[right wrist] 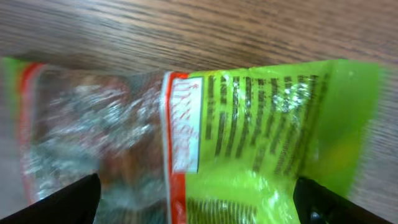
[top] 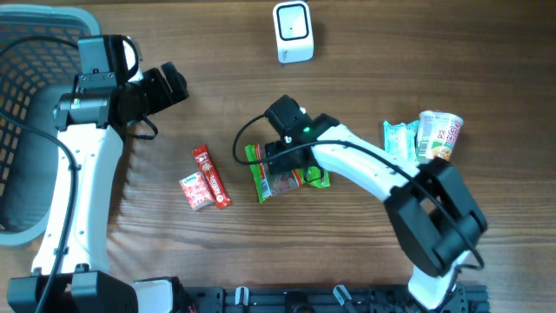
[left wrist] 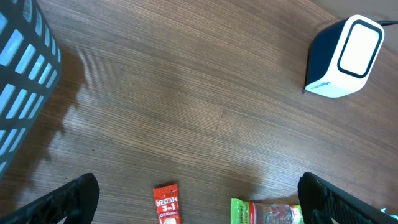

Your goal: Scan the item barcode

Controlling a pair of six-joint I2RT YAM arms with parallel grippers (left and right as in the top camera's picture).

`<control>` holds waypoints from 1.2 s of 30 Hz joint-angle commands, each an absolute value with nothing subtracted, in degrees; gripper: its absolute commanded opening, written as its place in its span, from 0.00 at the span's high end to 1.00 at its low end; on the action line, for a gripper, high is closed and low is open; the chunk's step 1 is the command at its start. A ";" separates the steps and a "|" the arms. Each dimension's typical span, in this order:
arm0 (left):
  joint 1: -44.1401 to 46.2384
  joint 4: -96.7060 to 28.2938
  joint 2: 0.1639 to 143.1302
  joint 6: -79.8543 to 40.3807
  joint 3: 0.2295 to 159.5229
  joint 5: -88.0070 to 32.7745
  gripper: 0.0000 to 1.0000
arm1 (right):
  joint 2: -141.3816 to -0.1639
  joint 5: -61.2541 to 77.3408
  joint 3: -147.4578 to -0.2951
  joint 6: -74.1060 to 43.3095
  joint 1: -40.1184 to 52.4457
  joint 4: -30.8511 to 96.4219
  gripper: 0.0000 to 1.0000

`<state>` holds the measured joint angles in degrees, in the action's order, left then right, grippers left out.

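Observation:
A green and clear snack packet (top: 261, 181) with black print and barcode-like bars lies on the wooden table at the centre. It fills the right wrist view as the packet (right wrist: 261, 118). My right gripper (top: 283, 158) hovers right over it. In the wrist view the right gripper (right wrist: 199, 205) is open, its dark fingertips (right wrist: 68, 202) wide apart at either side of the packet. The white barcode scanner (top: 293, 32) stands at the far edge, also seen as the scanner (left wrist: 345, 56). My left gripper (top: 172, 85) is open over bare table at the left, and the left gripper (left wrist: 199, 202) holds nothing.
A red Nescafe sachet (top: 211, 176) and a small packet (top: 195, 189) lie left of centre; the sachet (left wrist: 166, 203) shows in the left wrist view. A cup of noodles (top: 440, 135) and pale green packs (top: 401, 139) sit at the right. A grey basket (top: 26, 104) stands far left.

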<state>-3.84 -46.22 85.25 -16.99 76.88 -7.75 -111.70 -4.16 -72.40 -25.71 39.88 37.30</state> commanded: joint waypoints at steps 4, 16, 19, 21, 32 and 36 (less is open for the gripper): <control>-4.25 -46.06 84.86 -16.25 77.21 -7.60 0.00 | -118.85 3.90 -71.48 -21.47 40.56 35.46 0.20; -4.25 -46.06 84.86 -16.27 77.21 -7.60 0.00 | -111.70 17.69 -77.52 -11.18 31.86 42.48 0.42; -4.25 -46.06 84.86 -16.27 77.21 -7.60 0.00 | -106.83 16.16 -78.41 -10.52 31.86 43.51 0.01; -4.25 -46.06 84.86 -16.27 77.21 -7.60 0.00 | -105.49 14.17 -78.37 -10.68 31.86 45.45 0.00; -4.25 -46.06 84.86 -16.27 77.21 -7.60 0.00 | -109.73 7.62 -68.93 -16.69 32.67 35.07 0.00; -4.25 -46.06 84.86 -16.27 77.21 -7.60 0.00 | -114.10 9.89 -68.93 -18.22 35.11 33.58 0.00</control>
